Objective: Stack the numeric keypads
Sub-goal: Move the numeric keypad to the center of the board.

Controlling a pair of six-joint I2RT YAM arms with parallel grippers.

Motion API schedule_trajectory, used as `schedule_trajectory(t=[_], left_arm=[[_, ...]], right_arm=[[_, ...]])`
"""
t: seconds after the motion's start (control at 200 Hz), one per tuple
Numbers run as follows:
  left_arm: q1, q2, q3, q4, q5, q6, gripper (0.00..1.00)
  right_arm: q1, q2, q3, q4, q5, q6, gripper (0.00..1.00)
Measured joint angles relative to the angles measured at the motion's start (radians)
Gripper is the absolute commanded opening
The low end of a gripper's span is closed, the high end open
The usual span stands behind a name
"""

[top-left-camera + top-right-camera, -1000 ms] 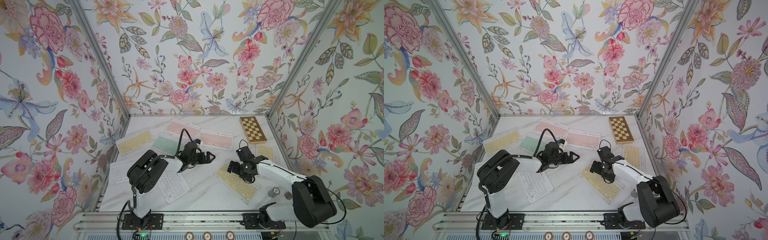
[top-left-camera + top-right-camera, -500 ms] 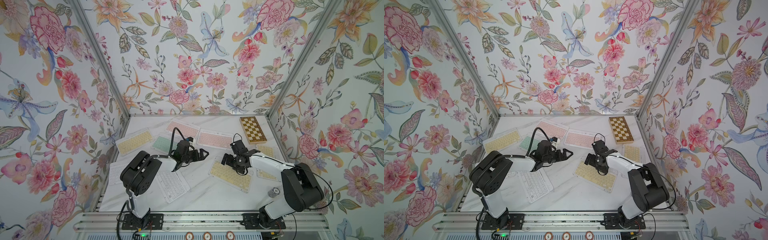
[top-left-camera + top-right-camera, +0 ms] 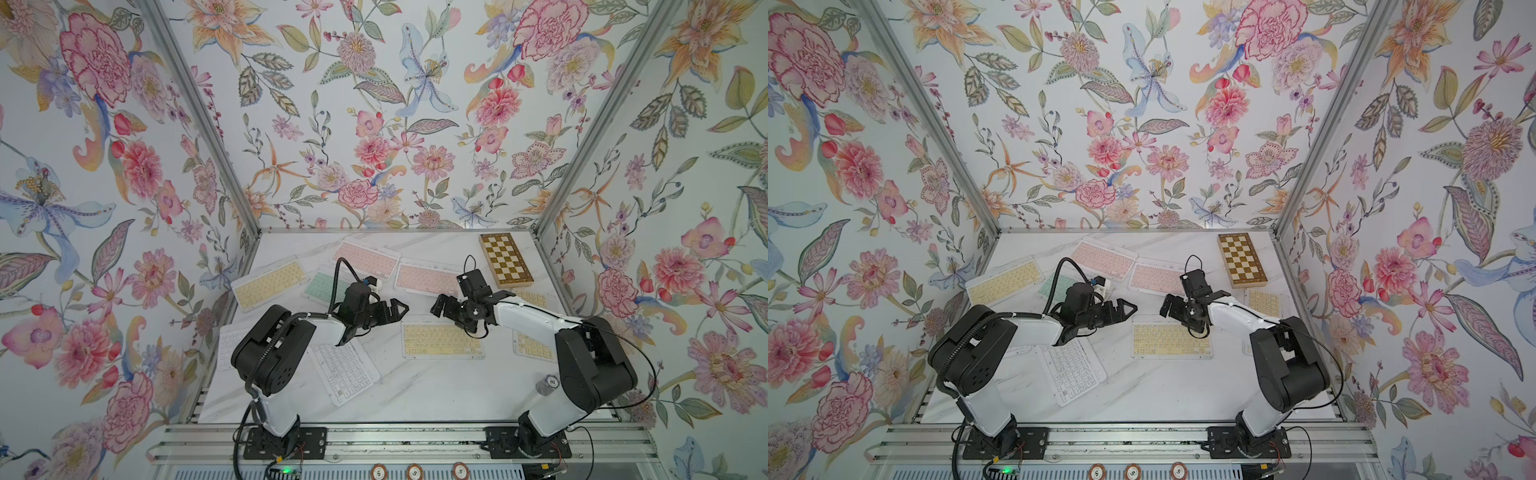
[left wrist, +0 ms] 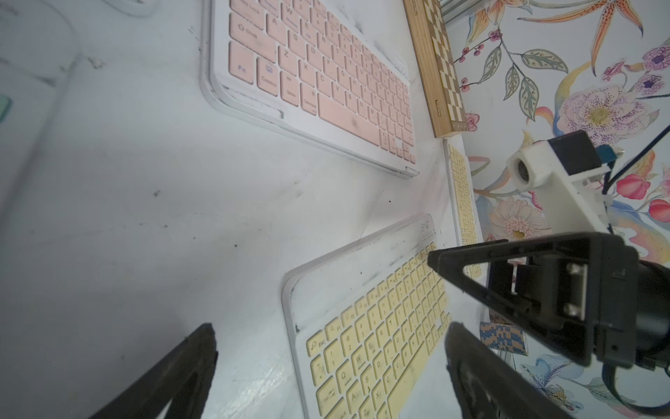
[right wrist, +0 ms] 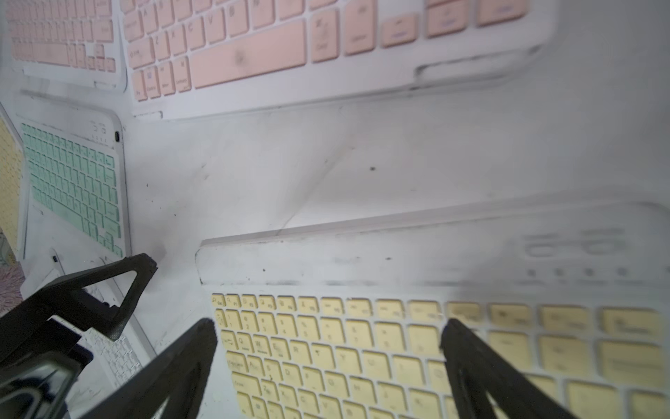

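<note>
Yellow keypad [image 3: 1168,341] lies flat on table [image 3: 1163,388]

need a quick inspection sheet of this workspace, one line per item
surface: white marble table; dark scuffs and specks show in the wrist views
job's things: keypads lie flat and spread out, no stack seen: centre yellow keypad, back pink keypad, right pink keypad, mint keypad, left yellow keypad, white keypad; others partly hidden by the arms
clutter: chessboard at the back right; small capped cylinder by the right arm; three chips on the front rail
grippers: left gripper jaws open, empty; right gripper jaws open, empty, by the centre yellow keypad's back edge
cables: black cable loops off the left wrist
surroundings: floral walls, metal frame posts
</note>
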Motion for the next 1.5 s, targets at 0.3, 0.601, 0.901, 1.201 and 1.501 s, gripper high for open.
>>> schedule_trajectory(t=[0.3,0.601,0.901,1.201,1.501], left_arm=[[-0.019,0.002,-0.046,0.044,0.032,-0.040,0.99],[-0.047,0.067,-0.034,0.156,0.067,-0.106,0.99],[0.009,0.077,0.021,0.084,-0.013,-0.061,0.99],[0.034,0.077,0.107,-0.092,-0.052,0.056,0.99],[0.031,0.105,0.167,-0.151,-0.041,0.103,0.99]], right_arm=[[-0.186,-0.101,-0.156,-0.033,-0.023,-0.099,0.99],[-0.105,-0.108,-0.183,0.022,-0.068,-0.082,0.99],[0.041,-0.023,-0.113,0.077,-0.025,0.032,0.99],[0.020,0.011,-0.077,0.100,-0.082,0.023,0.99],[-0.157,-0.026,-0.116,0.202,-0.203,-0.037,0.99]])
